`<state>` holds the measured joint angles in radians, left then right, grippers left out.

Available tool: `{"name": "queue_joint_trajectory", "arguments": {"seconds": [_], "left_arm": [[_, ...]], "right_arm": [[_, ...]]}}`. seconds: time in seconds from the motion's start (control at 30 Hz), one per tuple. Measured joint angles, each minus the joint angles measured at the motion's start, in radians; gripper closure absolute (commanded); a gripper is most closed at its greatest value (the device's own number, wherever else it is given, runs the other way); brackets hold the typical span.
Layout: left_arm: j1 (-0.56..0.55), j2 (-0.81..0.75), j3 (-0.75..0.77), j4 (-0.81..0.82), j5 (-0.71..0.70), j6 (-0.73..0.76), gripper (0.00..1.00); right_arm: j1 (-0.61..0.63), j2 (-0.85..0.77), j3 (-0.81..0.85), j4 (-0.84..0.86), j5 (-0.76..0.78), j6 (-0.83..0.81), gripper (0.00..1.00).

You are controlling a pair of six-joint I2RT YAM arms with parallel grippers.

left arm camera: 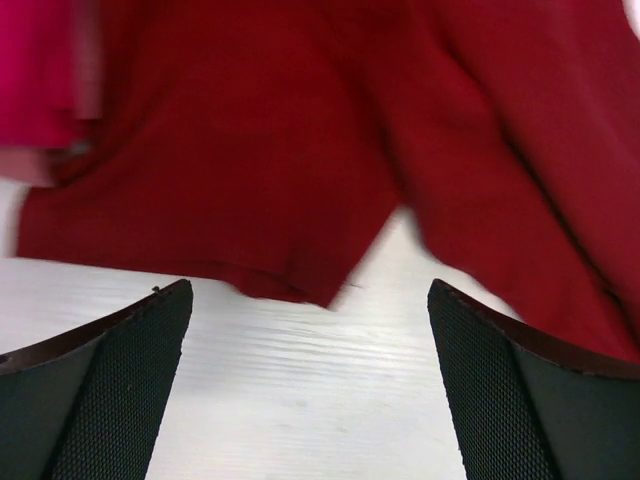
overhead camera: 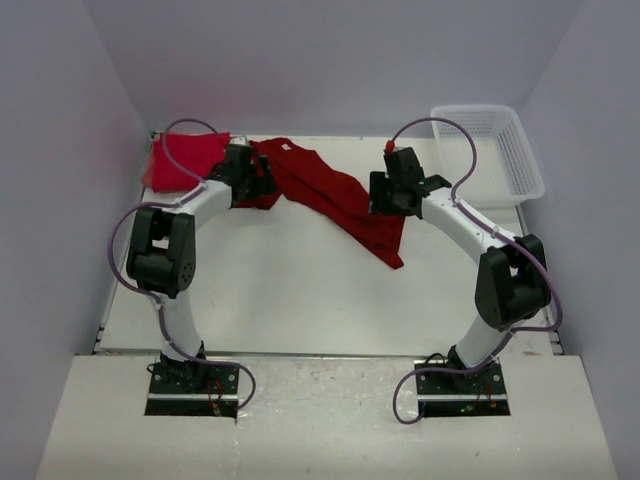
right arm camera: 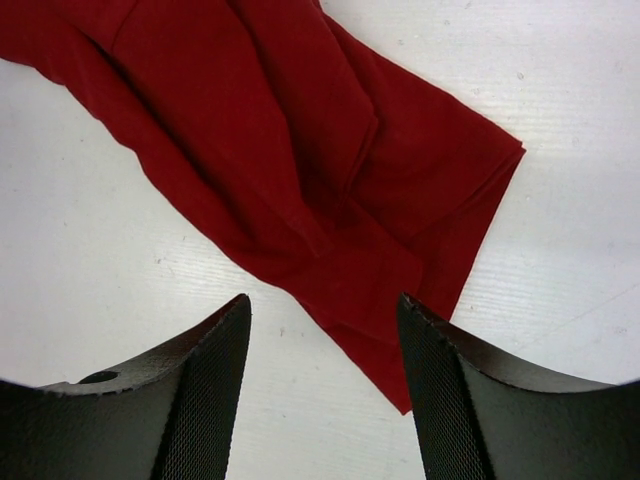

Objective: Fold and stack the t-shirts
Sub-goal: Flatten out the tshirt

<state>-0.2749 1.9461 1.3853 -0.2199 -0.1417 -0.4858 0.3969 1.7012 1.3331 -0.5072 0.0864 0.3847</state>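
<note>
Crimson t-shirt (overhead camera: 330, 195) lies bunched diagonally across centre of the top view, bright red t-shirt (overhead camera: 185, 160) at upper left. Your left gripper (left arm camera: 310, 290) and right gripper (right arm camera: 322, 300) hover spread, empty. Risk: you pinch doubled layers and fold crooked

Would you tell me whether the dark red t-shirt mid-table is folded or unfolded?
Unfolded: the dark red t-shirt lies rumpled in a loose diagonal strip, with irregular creases in the right wrist view.

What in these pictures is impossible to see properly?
Top view: bright red cloth pile, layers too small to count.
Top view: left gripper covers part of the dark crimson cloth t-shirt.
Left wrist view: that t-shirt is blurred and cut off by the top edge.
</note>
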Motion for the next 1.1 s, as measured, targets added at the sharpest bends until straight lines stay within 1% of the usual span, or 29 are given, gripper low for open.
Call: {"name": "queue_joint_trajectory", "arguments": {"seconds": [0.17, 0.27, 0.4, 0.63, 0.73, 0.93, 1.1], "left_arm": [[0.186, -0.029, -0.1, 0.04, 0.054, -0.056, 0.01], [0.251, -0.04, -0.143, 0.048, 0.066, -0.076, 0.01], [0.256, -0.041, -0.153, 0.056, 0.095, -0.08, 0.02], [0.249, -0.029, -0.152, 0.114, 0.155, -0.08, 0.05], [0.251, -0.007, -0.148, 0.119, 0.153, -0.08, 0.05], [0.254, 0.005, -0.146, 0.121, 0.096, -0.073, 0.05], [0.255, 0.003, -0.173, 0.161, 0.119, -0.073, 0.07]], "right_arm": [[-0.005, 0.0, 0.0, 0.009, -0.004, -0.001, 0.39], [-0.005, 0.0, 0.0, 0.013, -0.005, -0.004, 0.39], [-0.005, 0.001, 0.0, 0.019, -0.011, -0.004, 0.39], [-0.005, 0.001, -0.006, 0.033, -0.027, -0.004, 0.39], [-0.006, 0.001, -0.018, 0.034, -0.026, -0.005, 0.39], [-0.006, 0.001, -0.025, 0.04, -0.028, -0.008, 0.39], [-0.006, 0.001, -0.027, 0.051, -0.031, -0.008, 0.4]]}}
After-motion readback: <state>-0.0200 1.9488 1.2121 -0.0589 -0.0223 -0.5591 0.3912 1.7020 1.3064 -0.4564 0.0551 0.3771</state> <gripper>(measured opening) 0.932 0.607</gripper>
